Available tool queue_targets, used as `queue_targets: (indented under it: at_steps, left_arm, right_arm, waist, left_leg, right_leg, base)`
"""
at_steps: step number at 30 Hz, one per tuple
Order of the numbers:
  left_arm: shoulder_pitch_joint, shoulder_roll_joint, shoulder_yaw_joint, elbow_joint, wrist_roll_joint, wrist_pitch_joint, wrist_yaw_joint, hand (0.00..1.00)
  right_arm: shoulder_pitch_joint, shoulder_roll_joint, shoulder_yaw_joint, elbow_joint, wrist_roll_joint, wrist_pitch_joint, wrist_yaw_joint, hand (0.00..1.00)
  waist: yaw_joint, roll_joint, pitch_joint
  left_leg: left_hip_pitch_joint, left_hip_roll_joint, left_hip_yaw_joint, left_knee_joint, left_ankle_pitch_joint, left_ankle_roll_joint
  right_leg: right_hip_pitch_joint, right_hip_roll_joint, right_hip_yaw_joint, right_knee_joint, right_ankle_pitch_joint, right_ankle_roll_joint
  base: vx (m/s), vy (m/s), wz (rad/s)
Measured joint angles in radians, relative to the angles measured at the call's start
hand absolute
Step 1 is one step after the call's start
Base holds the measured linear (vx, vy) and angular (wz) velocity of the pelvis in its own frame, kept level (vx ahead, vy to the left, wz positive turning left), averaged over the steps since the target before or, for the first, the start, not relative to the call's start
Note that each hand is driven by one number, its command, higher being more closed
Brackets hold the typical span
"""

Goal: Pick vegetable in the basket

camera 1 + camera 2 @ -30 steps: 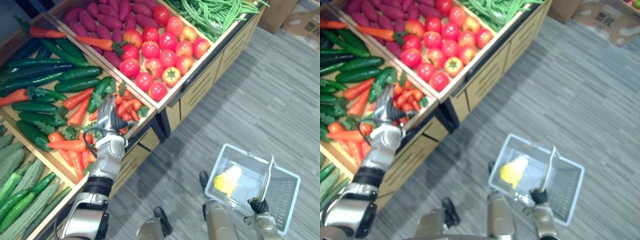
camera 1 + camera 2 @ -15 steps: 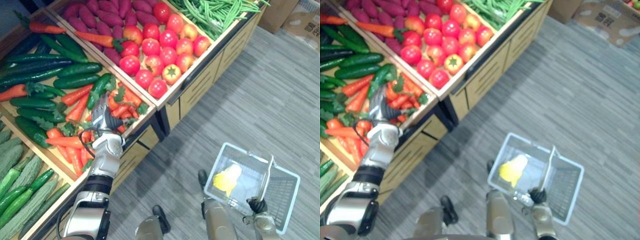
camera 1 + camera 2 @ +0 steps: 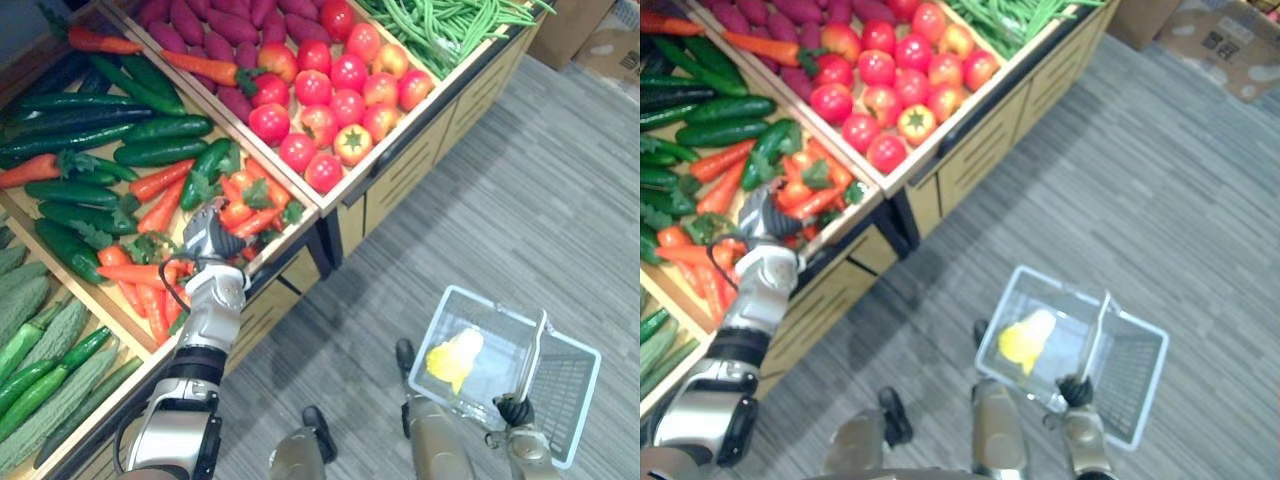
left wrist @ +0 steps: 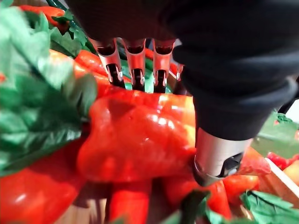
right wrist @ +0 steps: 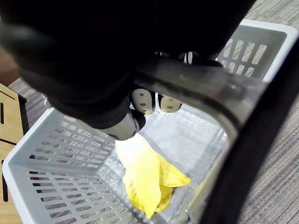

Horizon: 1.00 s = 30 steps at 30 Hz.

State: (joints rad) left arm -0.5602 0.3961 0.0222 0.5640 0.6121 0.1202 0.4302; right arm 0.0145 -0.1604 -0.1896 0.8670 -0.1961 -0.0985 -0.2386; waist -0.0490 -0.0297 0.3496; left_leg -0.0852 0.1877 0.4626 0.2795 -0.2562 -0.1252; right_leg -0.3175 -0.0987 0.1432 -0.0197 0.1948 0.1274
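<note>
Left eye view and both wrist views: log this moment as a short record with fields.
left hand: over the carrot bin, fingers and thumb closing round a red pepper
red pepper: in the bin among carrots
right hand: shut on the basket handle
basket: carried on the robot's right, over the floor
basket contents: one yellow item
task state: pepper not yet in basket
</note>
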Motion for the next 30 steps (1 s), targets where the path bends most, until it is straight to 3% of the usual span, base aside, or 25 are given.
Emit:
queue_targets:
  at_steps: [5,30]
  left_arm:
    - [-0.017,0.002,0.007,0.006,0.0,0.0,-0.005,1.0]
    - [-0.034,0.002,0.003,0.071,0.0,0.014,-0.02,1.0]
  right_arm:
    - [0.0,0.0,0.003,-0.01,0.0,0.001,0.001,1.0]
    - [0.001,0.002,0.011,-0.018,0.0,0.003,0.005,1.0]
  waist:
    - [0.002,-0.011,0.012]
    - [0.0,-0.012,0.012]
  left_leg:
    - [0.0,0.003,0.001,0.004,0.0,0.0]
    - [0.001,0.02,0.003,0.025,-0.005,-0.006]
  right_leg:
    - [0.0,0.002,0.0,0.0,0.0,0.0]
    - [0.007,0.013,-0.004,0.004,0.001,-0.003]
  base:
    - [-0.03,-0.057,-0.01]
    - [-0.01,-0.019,0.0]
